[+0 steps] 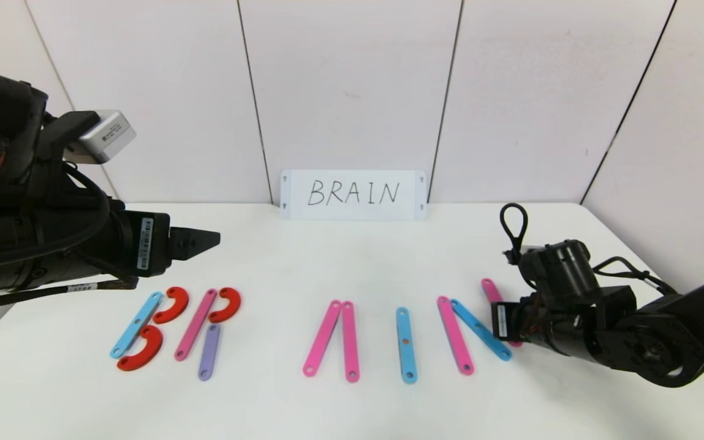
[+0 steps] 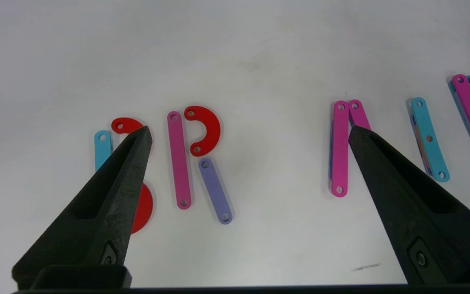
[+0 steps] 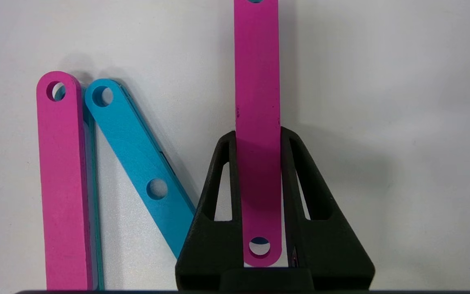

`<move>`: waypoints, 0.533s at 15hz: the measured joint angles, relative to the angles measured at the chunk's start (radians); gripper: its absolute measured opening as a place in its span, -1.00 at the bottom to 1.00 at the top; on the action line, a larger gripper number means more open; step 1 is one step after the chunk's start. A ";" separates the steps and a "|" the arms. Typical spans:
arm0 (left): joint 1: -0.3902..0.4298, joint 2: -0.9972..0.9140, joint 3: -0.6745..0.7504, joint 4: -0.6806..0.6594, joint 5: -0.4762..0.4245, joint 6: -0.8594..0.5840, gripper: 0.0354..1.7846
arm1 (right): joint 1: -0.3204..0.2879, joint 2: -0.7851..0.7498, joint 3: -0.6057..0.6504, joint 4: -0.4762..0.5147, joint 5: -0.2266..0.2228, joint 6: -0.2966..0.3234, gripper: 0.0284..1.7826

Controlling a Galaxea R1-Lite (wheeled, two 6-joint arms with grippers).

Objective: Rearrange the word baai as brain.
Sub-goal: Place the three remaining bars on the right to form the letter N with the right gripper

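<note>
Risk: the N's last stroke skews.
Our right fingers (image 3: 259,134) clamp the pink strip (image 3: 257,81); beside them, the blue diagonal (image 3: 137,163) could get nudged. Left fingers (image 2: 251,134) hang apart.

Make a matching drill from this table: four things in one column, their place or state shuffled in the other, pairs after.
1. purple strip
2. right gripper
3. white BRAIN card
4. left gripper

a. open, above the table
b. stands against the back wall
c. slanted leg of the R
d. shut on a pink strip

Pairs: 1-c, 2-d, 3-b, 4-a
</note>
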 joint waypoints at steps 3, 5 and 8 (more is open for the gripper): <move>0.000 0.000 0.000 0.000 0.000 0.000 0.89 | -0.001 0.000 0.004 0.000 0.000 0.000 -0.61; 0.000 0.000 0.000 0.001 0.000 0.000 0.89 | -0.001 0.000 0.007 0.001 -0.002 0.000 -0.44; 0.000 0.000 0.000 0.001 0.000 0.000 0.89 | -0.001 -0.001 0.011 0.001 -0.002 0.000 0.07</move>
